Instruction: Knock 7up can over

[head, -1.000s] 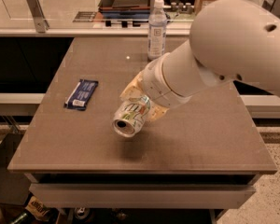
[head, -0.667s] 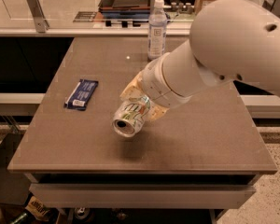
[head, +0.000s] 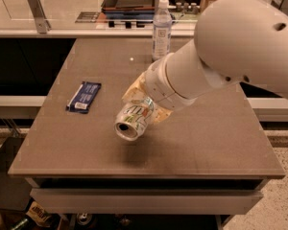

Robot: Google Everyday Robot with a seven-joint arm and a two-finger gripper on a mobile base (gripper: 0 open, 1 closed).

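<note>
The can is tipped on its side over the middle of the bench, one end facing forward, in the opening pincer. A dark packet lies further left; a clear bottle stands upright near the far edge

Gripper hangs between far bottle and flat packet

Warm, dim overhead light; soft shadow at centre of table beneath hand opening around 7up can; top of arm brightly lit.
</note>
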